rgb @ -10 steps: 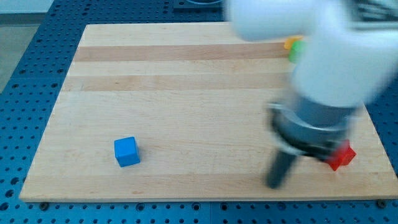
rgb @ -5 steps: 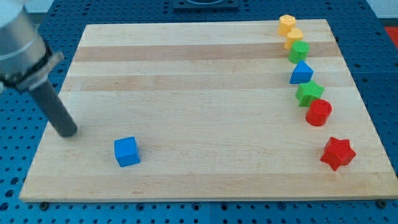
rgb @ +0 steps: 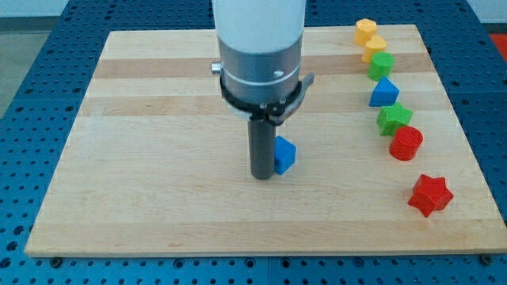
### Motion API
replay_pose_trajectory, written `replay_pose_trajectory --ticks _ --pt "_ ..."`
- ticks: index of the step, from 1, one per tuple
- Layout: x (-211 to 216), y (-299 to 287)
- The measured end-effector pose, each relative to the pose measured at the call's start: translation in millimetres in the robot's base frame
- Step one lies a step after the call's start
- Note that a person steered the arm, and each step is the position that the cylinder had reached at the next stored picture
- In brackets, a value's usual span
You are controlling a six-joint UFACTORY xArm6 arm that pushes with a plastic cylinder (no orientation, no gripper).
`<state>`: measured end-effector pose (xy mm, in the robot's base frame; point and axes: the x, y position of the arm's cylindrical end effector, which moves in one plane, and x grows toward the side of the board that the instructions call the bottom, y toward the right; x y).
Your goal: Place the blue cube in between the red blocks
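The blue cube lies near the middle of the wooden board, partly hidden behind my rod. My tip rests on the board against the cube's left side. The red cylinder stands at the view's right. The red star block lies below it near the board's right edge. A gap separates the two red blocks. The blue cube is well to the left of both.
Along the right edge, from the top down: two yellow blocks, a green block, a blue triangular block and a green star block. The wooden board sits on a blue perforated table.
My rod swept from the board's left edge to the middle. The blue cube moved from the lower left toward the right and up, to the board's middle.
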<state>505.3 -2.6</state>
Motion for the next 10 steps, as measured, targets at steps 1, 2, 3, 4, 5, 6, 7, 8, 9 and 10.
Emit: replay_pose_trajectory --ticks 1,2,3,4,5,6,7,8,9,10 --pt "-37 -4" --pt "-40 23" --pt "-21 66" --pt "-17 69" --pt "-7 81" --pt "7 127" --pt "9 105" --pt "30 92" --pt "52 112" --pt "44 139"
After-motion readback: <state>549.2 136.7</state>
